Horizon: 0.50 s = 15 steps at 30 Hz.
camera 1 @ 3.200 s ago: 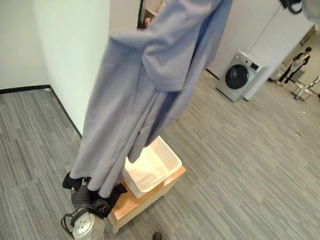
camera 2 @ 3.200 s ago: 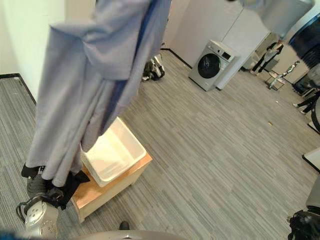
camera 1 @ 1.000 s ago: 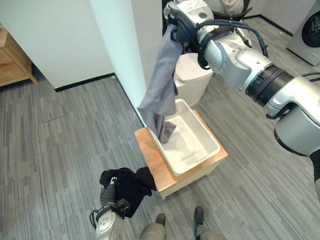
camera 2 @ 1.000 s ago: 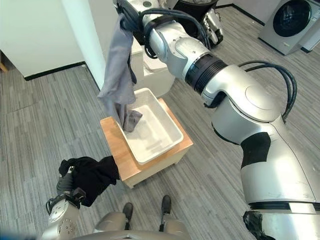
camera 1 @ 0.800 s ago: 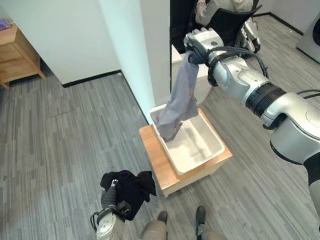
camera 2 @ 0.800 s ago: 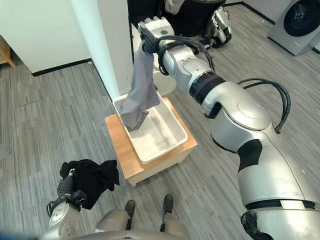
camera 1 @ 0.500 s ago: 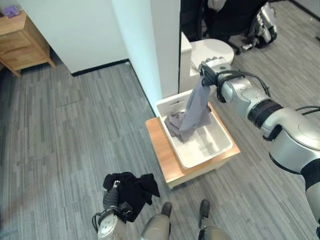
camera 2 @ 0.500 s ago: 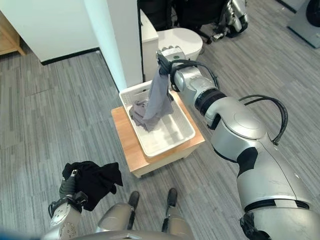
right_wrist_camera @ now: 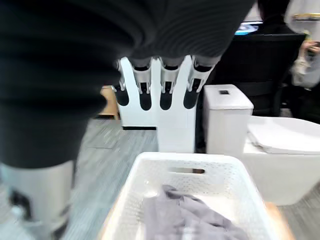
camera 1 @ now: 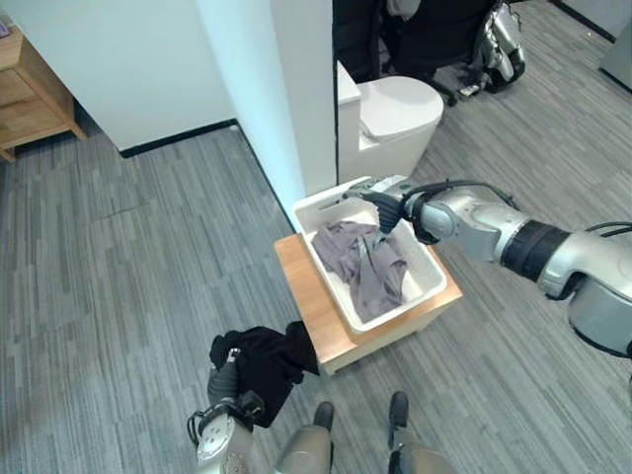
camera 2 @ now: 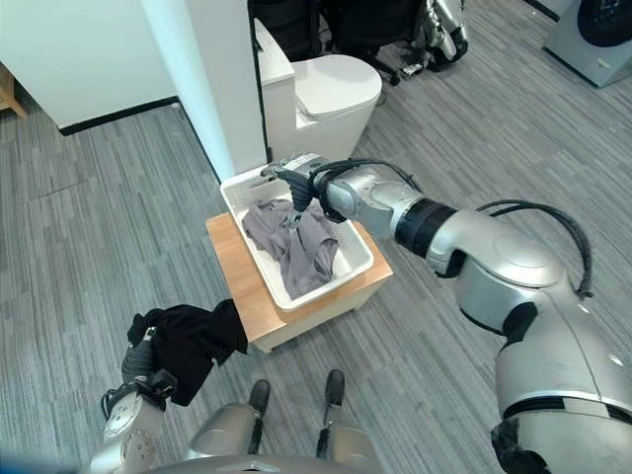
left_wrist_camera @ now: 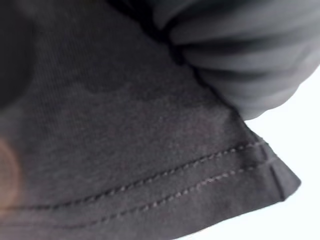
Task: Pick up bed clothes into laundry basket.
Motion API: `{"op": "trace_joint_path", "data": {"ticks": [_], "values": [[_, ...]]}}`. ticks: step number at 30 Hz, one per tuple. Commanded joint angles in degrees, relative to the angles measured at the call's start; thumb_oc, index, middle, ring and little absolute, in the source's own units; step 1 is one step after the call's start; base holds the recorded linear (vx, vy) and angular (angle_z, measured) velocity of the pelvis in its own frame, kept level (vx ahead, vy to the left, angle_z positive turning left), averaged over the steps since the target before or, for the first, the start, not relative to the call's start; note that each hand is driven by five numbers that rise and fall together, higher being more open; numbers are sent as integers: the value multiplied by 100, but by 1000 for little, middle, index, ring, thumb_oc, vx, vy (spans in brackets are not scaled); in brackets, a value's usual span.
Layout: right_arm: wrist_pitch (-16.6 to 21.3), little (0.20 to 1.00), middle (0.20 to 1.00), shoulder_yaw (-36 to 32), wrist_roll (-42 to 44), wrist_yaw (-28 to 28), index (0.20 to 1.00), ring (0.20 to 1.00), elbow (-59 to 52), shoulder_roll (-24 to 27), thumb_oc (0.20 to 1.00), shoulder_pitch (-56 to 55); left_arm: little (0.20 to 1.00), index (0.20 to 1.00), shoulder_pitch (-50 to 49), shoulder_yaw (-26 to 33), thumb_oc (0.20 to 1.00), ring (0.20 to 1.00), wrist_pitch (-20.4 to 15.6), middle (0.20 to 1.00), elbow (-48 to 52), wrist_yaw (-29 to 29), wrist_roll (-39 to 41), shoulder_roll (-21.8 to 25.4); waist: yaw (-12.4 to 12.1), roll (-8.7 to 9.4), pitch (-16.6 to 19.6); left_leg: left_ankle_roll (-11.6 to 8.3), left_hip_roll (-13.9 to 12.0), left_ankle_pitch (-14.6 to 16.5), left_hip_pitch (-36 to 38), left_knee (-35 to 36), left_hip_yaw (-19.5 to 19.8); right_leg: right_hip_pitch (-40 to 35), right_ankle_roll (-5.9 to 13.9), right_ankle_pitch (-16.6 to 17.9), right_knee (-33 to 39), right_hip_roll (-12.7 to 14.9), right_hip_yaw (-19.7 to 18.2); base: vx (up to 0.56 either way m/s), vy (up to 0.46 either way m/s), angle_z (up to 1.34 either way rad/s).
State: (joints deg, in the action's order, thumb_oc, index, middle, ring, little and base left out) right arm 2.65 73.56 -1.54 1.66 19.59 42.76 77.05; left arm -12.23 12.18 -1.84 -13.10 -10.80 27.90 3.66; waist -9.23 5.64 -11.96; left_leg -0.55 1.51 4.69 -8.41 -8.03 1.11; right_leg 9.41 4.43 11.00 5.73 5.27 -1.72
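While our right hand [camera 2: 299, 190] hovers over the white laundry basket [camera 2: 348, 270] with fingers straight and nothing in them, the grey garment [camera 2: 296, 242] lies crumpled inside that basket. Our left hand [camera 1: 229, 380], well short of the basket, is bunched round a black garment [camera 1: 265, 363]. We judge it light, limp and draping, best gripped by a gathered fold.

left wrist view | black garment [left_wrist_camera: 125, 150] lies very close across most of the frame | knit weave visible | hem edge with two parallel rows of stitching runs along it | dark ribbed cover [left_wrist_camera: 235, 45] of the hand in one corner, against the cloth
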Motion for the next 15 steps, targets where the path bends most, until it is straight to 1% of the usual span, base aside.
{"op": "trace_joint_path", "data": {"ticks": [1, 2, 3, 4, 5, 6, 7, 8, 9, 10, 11, 12, 13, 14, 15], "values": [[210, 1000, 1000, -1427, 1078, -608, 1000, 1000, -761, 358, 1000, -385, 200, 200, 204, 162, 200, 200, -310, 200, 834, -7, -127, 229, 100, -186, -46, -79, -179, -613, 348, 1303, 331, -572, 127, -216, -73, 146, -99, 17, -25, -14], [226, 1000, 1000, -2419, 1271, -502, 1000, 1000, -1432, 332, 1000, -1299, 200, 200, 314, 169, 200, 200, -299, 200, 916, 14, -204, 395, 188, -210, -44, -67, -181, -601, 370, 1303, 293, -572, 137, -226, -73, 158, -107, 23, -24, -23], [183, 1000, 1000, -3141, 1380, -463, 1000, 1000, -1711, 198, 1000, -2006, 200, 200, 348, 138, 200, 200, -281, 200, 992, 29, -268, 532, 203, -219, -50, -55, -176, -582, 400, 1303, 264, -584, 141, -240, -73, 172, -116, 37, -17, -33], [175, 1000, 1000, -4139, 1406, -210, 1000, 1000, -2179, -174, 1000, -3239, 200, 200, 447, 103, 200, 200, -233, 200, 1159, 102, -353, 712, 322, -285, -64, -35, -170, -556, 455, 1303, 190, -576, 143, -250, -88, 199, -144, 39, -1, -49], [150, 1000, 1000, -4376, 1398, -69, 1000, 1000, -2331, -263, 1000, -3687, 200, 200, 481, 85, 200, 200, -220, 200, 1265, 129, -368, 785, 357, -300, -51, -27, -166, -542, 487, 1303, 170, -585, 140, -263, -90, 207, -166, 52, 11, -34], [145, 1000, 1000, -4905, 1393, 90, 1000, 1000, -2714, -187, 1000, -4415, 200, 200, 558, 151, 200, 200, -188, 200, 1544, 184, -451, 954, 504, -363, -18, -18, -161, -518, 524, 1303, 130, -595, 148, -295, -85, 228, -184, 58, 9, -36], [130, 1000, 1000, -5596, 1453, 161, 1000, 1000, -2964, -199, 1000, -5210, 200, 200, 675, 255, 200, 200, -190, 200, 1825, 224, -516, 1215, 643, -431, 20, -19, -160, -495, 573, 1303, 71, -612, 158, -323, -79, 248, -196, 58, 2, -16], [106, 1000, 1000, -5981, 1480, 195, 1000, 1000, -2997, -361, 1000, -5622, 200, 200, 753, 277, 200, 200, -203, 200, 1927, 254, -509, 1363, 688, -459, 33, -18, -158, -483, 604, 1303, 47, -622, 162, -340, -79, 256, -212, 64, -10, -19], [67, 1000, 1000, -6485, 1279, 253, 1000, 1000, -3065, -456, 1000, -6132, 200, 200, 857, 331, 200, 200, -197, 200, 2199, 289, -574, 1552, 807, -508, 76, -17, -155, -461, 638, 1303, 7, -637, 159, -370, -82, 270, -233, 61, -11, -20], [25, 1000, 1000, -6787, 1182, 235, 1000, 1000, -3017, -552, 1000, -6417, 200, 200, 938, 356, 200, 200, -193, 200, 2317, 321, -641, 1734, 876, -551, 98, -19, -160, -444, 674, 1303, -17, -652, 160, -383, -88, 275, -262, 72, -4, -24], [-13, 1000, 1000, -7082, 1145, 278, 1000, 1000, -2848, -859, 1000, -6723, 200, 200, 1054, 358, 200, 200, -200, 200, 2505, 339, -733, 1928, 989, -610, 138, -26, -166, -420, 703, 1303, -58, -666, 159, -395, -94, 278, -304, 57, -8, -23], [-36, 1000, 1000, -7225, 1142, 273, 1000, 1000, -2708, -996, 1000, -6878, 200, 200, 1142, 331, 200, 200, -225, 200, 2552, 359, -748, 2065, 1033, -635, 161, -34, -172, -405, 724, 1303, -80, -671, 159, -404, -94, 279, -319, 57, -23, -11], [-74, 1000, 1000, -7501, 1138, 308, 1000, 1000, -2474, -1216, 1000, -7207, 200, 200, 1346, 275, 200, 200, -261, 200, 2596, 411, -827, 2400, 1163, -686, 203, -49, -179, -380, 742, 1303, -118, -675, 164, -416, -88, 280, -365, 49, -20, -18], [-78, 1000, 1000, -7527, 1123, 372, 1000, 1000, -2435, -1284, 1000, -7292, 200, 200, 1396, 271, 200, 200, -260, 200, 2586, 413, -849, 2501, 1193, -703, 222, -54, -183, -372, 759, 1303, -125, -688, 164, -427, -85, 282, -367, 61, -25, -13], [-118, 1000, 1000, -7714, 1136, 361, 1000, 1000, -2176, -1427, 1000, -7520, 200, 200, 1569, 253, 200, 200, -286, 200, 2555, 404, -888, 2768, 1278, -746, 267, -66, -189, -354, 777, 1303, -151, -703, 167, -445, -80, 281, -381, 50, -14, -9]]}}
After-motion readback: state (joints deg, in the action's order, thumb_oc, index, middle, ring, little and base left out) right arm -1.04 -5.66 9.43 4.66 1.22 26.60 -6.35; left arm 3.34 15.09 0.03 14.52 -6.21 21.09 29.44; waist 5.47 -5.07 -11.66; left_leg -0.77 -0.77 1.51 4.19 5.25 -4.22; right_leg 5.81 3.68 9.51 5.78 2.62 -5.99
